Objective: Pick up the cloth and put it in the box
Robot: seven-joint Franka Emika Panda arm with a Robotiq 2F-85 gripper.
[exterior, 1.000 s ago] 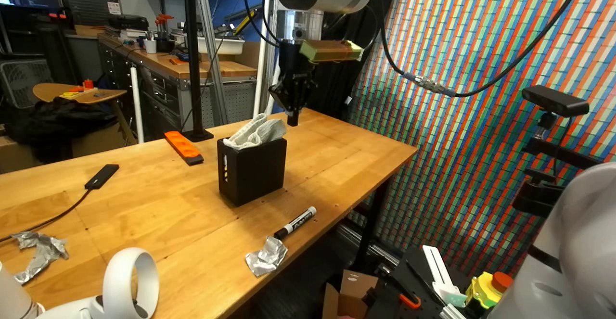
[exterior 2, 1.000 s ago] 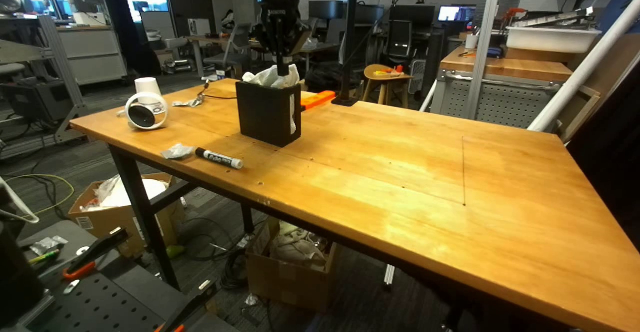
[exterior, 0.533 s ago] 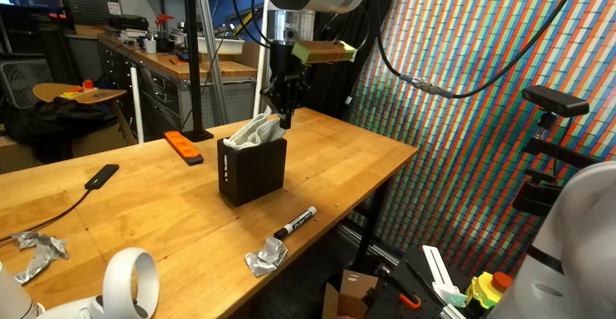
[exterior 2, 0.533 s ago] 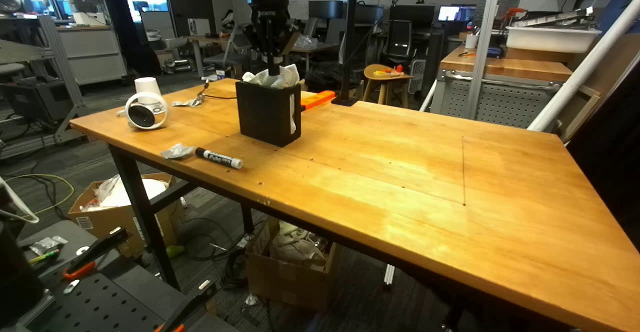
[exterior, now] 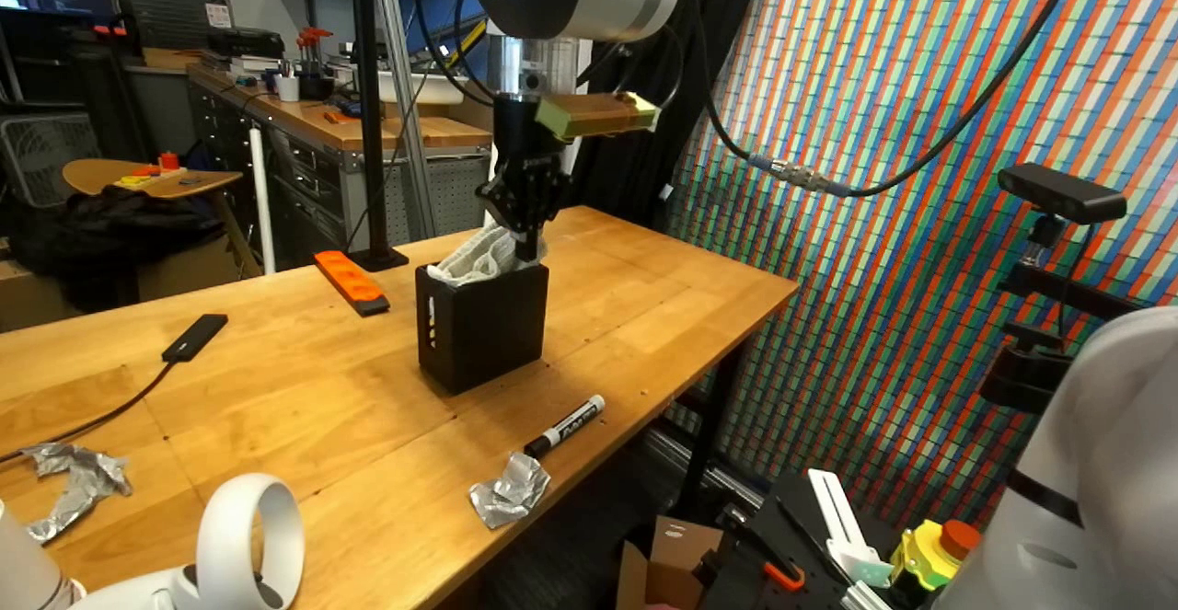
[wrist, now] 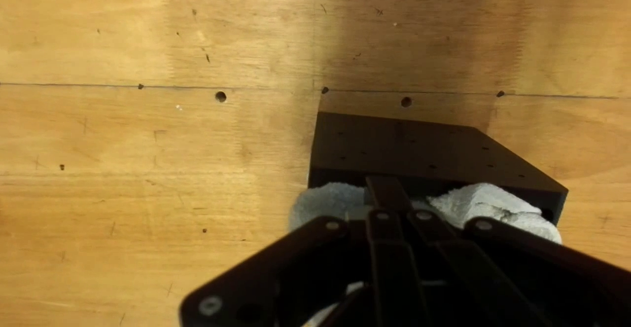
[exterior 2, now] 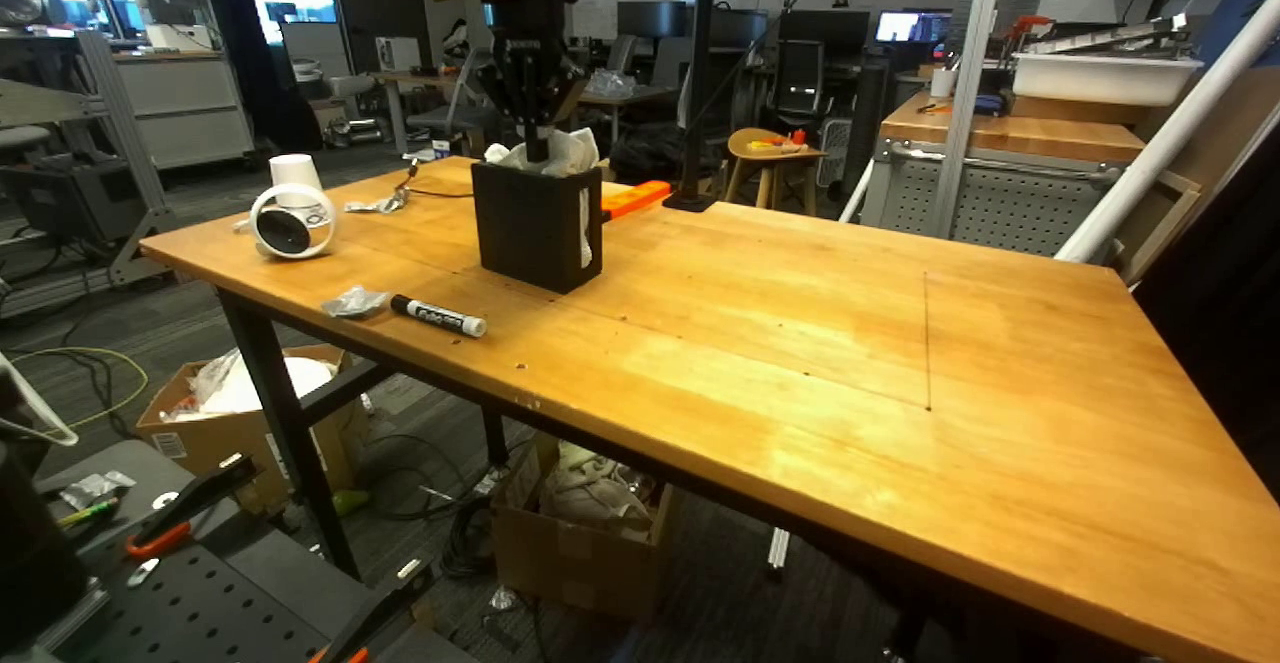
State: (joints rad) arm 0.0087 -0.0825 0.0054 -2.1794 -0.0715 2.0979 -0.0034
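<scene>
The pale grey-white cloth (exterior: 472, 257) is bunched in the top of the black box (exterior: 483, 329), with its upper folds sticking out above the rim. In an exterior view the cloth (exterior 2: 577, 151) and box (exterior 2: 530, 223) show the same way. My gripper (exterior: 525, 251) points down with its fingers together, its tips at the cloth near the box's rim. It also shows in an exterior view (exterior 2: 537, 146). In the wrist view the closed fingers (wrist: 389, 191) cover the middle of the cloth (wrist: 498, 207), which shows on both sides of them. No cloth is visibly pinched.
A marker (exterior: 564, 426) and crumpled foil (exterior: 511, 490) lie near the table edge. An orange-and-black item (exterior: 352, 282) lies by a black post (exterior: 368, 132). A white ring-shaped controller (exterior 2: 292, 223) stands at the table's end. A black adapter with a cable (exterior: 195, 338) lies on the table.
My gripper has moved from beside the cloth to over the box and come down, its tips now at the cloth. The fingers stay together. The box and cloth look unmoved.
</scene>
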